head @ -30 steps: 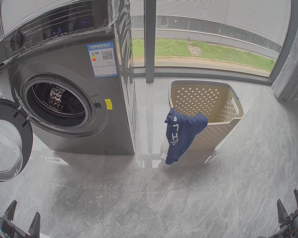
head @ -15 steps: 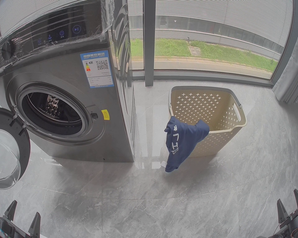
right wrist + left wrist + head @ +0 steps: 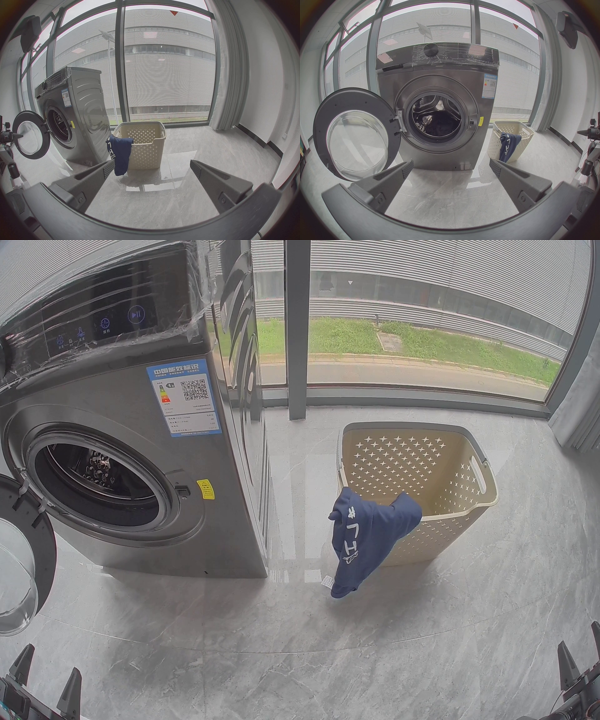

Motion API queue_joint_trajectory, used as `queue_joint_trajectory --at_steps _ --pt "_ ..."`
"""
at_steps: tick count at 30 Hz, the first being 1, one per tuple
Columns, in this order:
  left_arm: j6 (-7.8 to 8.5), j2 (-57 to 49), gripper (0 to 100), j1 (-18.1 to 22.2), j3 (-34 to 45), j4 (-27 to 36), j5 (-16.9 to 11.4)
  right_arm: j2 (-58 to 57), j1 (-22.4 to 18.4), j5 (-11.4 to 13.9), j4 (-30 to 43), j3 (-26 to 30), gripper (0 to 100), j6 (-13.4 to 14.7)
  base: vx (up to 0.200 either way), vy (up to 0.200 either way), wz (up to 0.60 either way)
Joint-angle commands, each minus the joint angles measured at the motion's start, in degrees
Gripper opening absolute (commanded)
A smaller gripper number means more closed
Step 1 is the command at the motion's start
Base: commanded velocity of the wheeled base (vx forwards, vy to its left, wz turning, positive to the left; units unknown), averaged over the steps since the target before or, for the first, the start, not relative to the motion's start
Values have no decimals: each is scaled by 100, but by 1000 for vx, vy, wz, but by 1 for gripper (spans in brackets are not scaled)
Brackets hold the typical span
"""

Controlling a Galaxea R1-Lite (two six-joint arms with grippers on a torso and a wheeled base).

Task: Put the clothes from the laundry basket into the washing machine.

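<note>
Head view put the washing machine (image 3: 125, 427) at ten o'clock, with its round door (image 3: 25, 565) swung open at nine. The cream laundry basket (image 3: 478, 455) stood on the floor at one o'clock. A navy T-shirt (image 3: 365, 534) lay draped over its near rim, hanging down outside. The left hand (image 3: 49, 668) at seven and the right hand (image 3: 580, 640) at five were both spread apart and empty.

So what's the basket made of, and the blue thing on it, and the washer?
Basket: looks like matt cream plastic, stiff, with moulded star-shaped holes. Blue thing: soft cloth; it droops over the rim. Washer: probably grey metal, with a slight sheen.
</note>
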Motion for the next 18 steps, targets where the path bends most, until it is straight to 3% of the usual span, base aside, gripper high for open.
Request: queue_joint_trajectory --at_steps 1,18 --pt "-8 -81 100 1 84 2 0 -90 2 1 -1 101 100 -1 0 0 0" --pt "-8 -81 100 1 84 2 0 -90 2 1 -1 101 100 -1 0 0 0"
